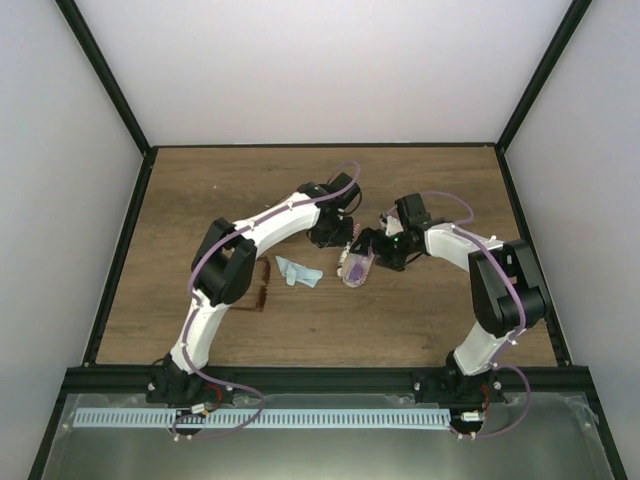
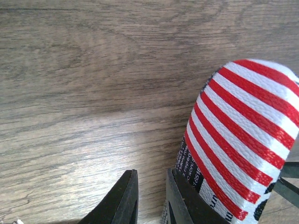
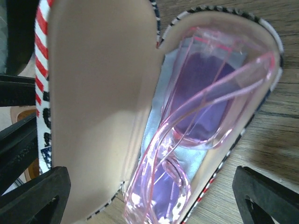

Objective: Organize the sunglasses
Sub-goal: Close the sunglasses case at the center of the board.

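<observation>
The brown sunglasses lie on the table, left of the blue cloth, long axis running from near edge to far edge. The right gripper is spread wide around the open striped case, which contains the pink glasses. The left gripper is nearly closed and empty.

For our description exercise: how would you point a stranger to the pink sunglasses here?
At the middle of the wooden table sits an open red-and-white striped case. Inside lie the translucent pink-framed sunglasses with purple lenses; the other, dark brown pair lies bare on the wood, left of the light blue cloth.
</observation>
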Controlling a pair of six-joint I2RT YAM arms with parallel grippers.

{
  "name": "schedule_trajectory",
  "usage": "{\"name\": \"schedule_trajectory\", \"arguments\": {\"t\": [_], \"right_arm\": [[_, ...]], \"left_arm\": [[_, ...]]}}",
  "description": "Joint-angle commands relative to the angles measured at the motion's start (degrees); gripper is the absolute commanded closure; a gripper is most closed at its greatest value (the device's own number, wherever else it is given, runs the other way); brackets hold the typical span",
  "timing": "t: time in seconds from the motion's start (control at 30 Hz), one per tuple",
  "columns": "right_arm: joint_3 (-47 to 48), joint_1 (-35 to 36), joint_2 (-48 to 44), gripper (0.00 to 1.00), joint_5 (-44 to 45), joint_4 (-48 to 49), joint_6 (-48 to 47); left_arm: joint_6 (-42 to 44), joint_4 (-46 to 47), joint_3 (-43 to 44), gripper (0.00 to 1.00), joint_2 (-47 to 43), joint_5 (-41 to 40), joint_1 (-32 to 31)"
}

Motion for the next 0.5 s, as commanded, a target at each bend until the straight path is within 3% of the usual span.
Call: {"name": "schedule_trajectory", "arguments": {"t": [0.0,0.47], "right_arm": [[0.1,-0.3,0.5,0.01,-3.2,3.7,-0.4],[-2.8,-0.3,-4.8,0.00,-4.0,5.9,2.4]], "left_arm": [[0.5,-0.3,1.7,0.81,1.5,1.3,0.1],[0.5,-1.1,2.1,0.81,2.1,2.2,0.1]]}}
